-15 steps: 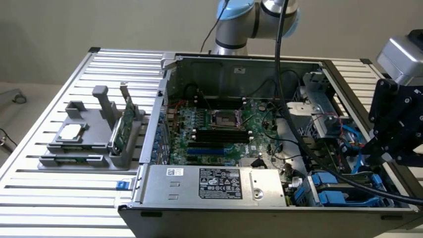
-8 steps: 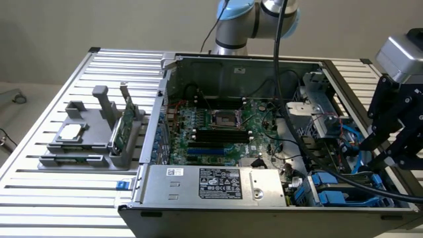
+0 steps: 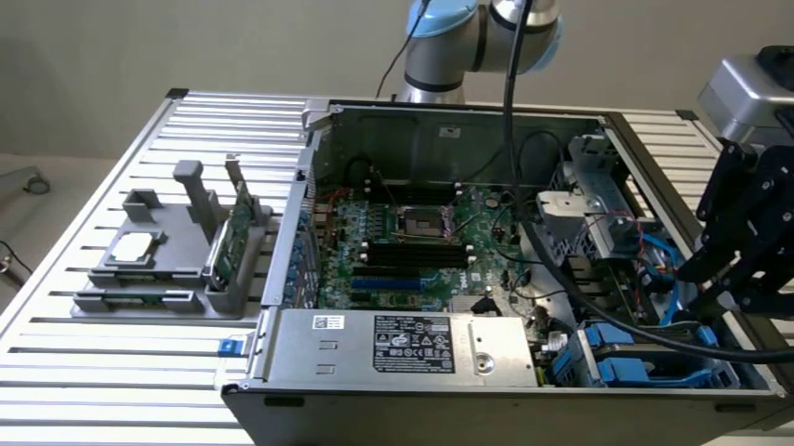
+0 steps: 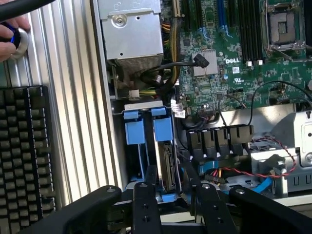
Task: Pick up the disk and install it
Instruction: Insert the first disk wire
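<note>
The disk stands on edge in the blue drive bay at the corner of the open computer case, its connector end facing the wrist camera and a blue rail tab at its far end. My gripper hovers just over it, open, with the black fingers on either side of the disk's edge and a gap to each. In the exterior view the gripper hangs over the case's right side, above the blue bay.
The motherboard and the power supply fill the case, with cables around the bay. A grey fixture at the exterior view's left holds a square chip and a green card. A keyboard and a person's hand lie beside the case.
</note>
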Controlling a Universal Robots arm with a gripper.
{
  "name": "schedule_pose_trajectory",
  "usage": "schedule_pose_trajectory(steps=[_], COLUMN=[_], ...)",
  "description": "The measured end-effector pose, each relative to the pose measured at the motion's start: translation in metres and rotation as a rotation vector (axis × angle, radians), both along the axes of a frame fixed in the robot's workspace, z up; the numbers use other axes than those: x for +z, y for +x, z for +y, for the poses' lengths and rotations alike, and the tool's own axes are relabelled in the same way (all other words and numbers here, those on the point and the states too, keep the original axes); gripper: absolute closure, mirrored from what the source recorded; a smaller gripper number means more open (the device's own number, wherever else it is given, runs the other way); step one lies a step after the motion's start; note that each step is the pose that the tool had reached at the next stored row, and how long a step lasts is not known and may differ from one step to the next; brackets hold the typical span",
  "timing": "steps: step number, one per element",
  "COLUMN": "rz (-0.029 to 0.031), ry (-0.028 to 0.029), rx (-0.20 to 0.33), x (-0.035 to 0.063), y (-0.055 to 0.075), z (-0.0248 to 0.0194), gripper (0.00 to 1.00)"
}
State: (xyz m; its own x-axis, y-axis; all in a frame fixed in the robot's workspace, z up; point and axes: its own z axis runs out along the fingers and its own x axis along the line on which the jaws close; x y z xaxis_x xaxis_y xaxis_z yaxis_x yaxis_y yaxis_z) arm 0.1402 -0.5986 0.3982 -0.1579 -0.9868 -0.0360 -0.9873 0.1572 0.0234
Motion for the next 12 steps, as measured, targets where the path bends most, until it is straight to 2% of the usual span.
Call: schedule_pose_trajectory(steps=[12], rz=[0.0000], ry=[-0.0001], rx=[-0.208], x=[-0.0005], y=[0.0000], z=[0.0000], gripper=[0.64])
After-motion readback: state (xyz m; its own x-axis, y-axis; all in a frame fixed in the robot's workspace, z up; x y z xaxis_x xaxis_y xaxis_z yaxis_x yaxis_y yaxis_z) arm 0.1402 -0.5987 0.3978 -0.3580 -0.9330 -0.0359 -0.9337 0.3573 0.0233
